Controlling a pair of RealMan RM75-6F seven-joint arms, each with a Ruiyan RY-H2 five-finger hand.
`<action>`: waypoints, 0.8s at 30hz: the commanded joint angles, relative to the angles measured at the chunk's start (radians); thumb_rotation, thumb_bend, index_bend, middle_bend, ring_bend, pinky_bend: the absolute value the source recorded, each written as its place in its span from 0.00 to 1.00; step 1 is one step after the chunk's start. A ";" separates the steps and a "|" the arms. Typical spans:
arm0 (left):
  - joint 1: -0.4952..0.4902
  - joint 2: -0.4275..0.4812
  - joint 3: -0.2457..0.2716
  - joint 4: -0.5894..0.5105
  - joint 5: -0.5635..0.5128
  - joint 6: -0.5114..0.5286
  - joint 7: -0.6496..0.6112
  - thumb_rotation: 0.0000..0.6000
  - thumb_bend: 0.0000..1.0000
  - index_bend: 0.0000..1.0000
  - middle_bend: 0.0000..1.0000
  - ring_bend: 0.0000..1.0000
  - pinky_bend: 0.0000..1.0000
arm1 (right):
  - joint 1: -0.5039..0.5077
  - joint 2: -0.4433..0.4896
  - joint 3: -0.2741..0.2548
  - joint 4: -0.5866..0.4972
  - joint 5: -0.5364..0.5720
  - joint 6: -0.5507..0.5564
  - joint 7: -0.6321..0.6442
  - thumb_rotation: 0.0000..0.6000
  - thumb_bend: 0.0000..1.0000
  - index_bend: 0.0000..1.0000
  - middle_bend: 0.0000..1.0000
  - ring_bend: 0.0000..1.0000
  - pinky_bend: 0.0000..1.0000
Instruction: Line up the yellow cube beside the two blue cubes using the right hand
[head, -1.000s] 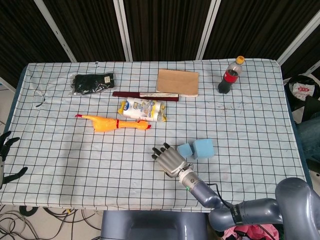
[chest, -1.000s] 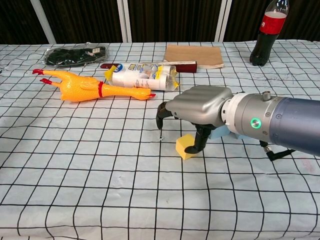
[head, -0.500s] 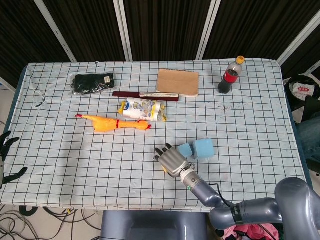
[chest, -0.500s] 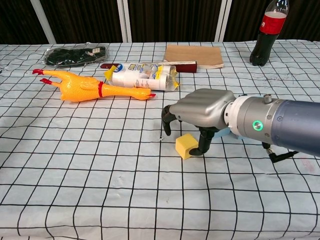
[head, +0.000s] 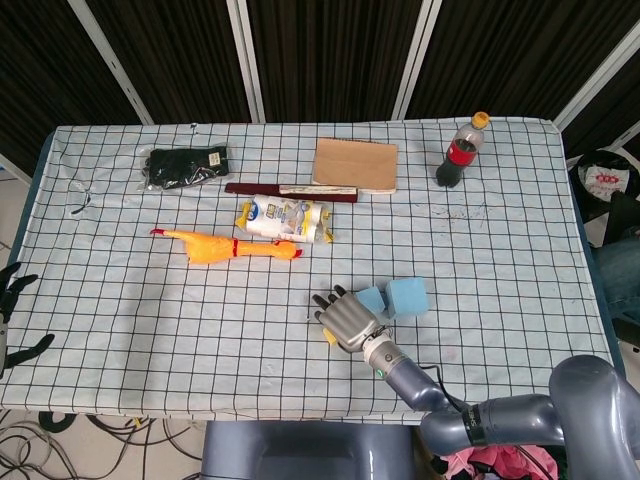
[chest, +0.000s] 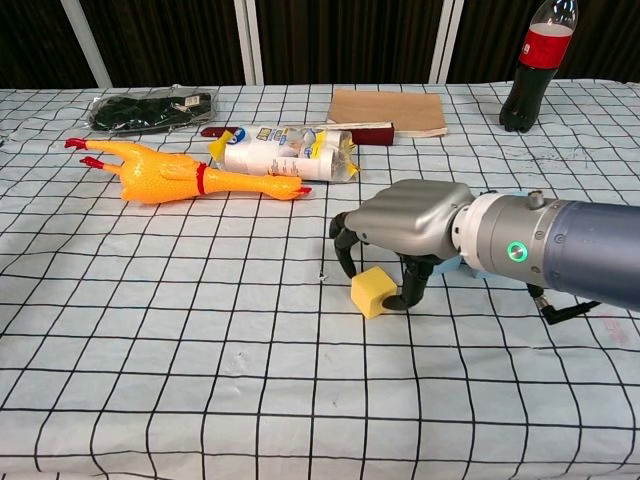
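Head view: I'm seeing my right hand (head: 345, 319) hanging palm-down over the table (head: 120, 310) near the front edge, a bit right of centre. The yellow cube (head: 330, 336) is mostly hiding under it; only a sliver is showing at the hand's left-front side. The two blue cubes (head: 395, 297) are sitting just beside the hand, on its far-right side, touching each other. My left hand (head: 14, 285) is off the table's left edge w/ fingers spread, holding nothing.

Chest view: right hand (chest: 405, 222) is arching over the yellow cube (chest: 371, 291), fingers (chest: 344, 248) curling down. One dark finger is standing just behind-left of the cube, another is pressing at its right side. Can't tell if it's a real grip; the cube is resting on the cloth, slightly turned. Blue cubes (chest: 446, 266) are barely peeking out behind the hand. Toy chicken (chest: 170, 178), snack pack (chest: 285, 153), brown book (chest: 388, 110), cola bottle (chest: 534, 60) are toward the far edge.
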 joint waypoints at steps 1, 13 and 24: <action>0.001 0.001 0.000 -0.001 0.001 0.000 -0.001 1.00 0.04 0.21 0.10 0.00 0.00 | -0.001 -0.002 0.000 0.005 -0.006 -0.002 0.004 1.00 0.29 0.46 0.10 0.23 0.13; 0.000 0.003 0.001 -0.002 0.003 -0.001 -0.005 1.00 0.04 0.21 0.10 0.00 0.00 | 0.003 0.023 0.030 -0.023 0.003 0.007 0.015 1.00 0.32 0.51 0.11 0.23 0.13; 0.002 0.004 0.004 0.004 0.006 -0.001 -0.011 1.00 0.04 0.21 0.10 0.00 0.00 | 0.068 0.084 0.102 -0.028 0.157 -0.015 -0.027 1.00 0.32 0.54 0.10 0.23 0.13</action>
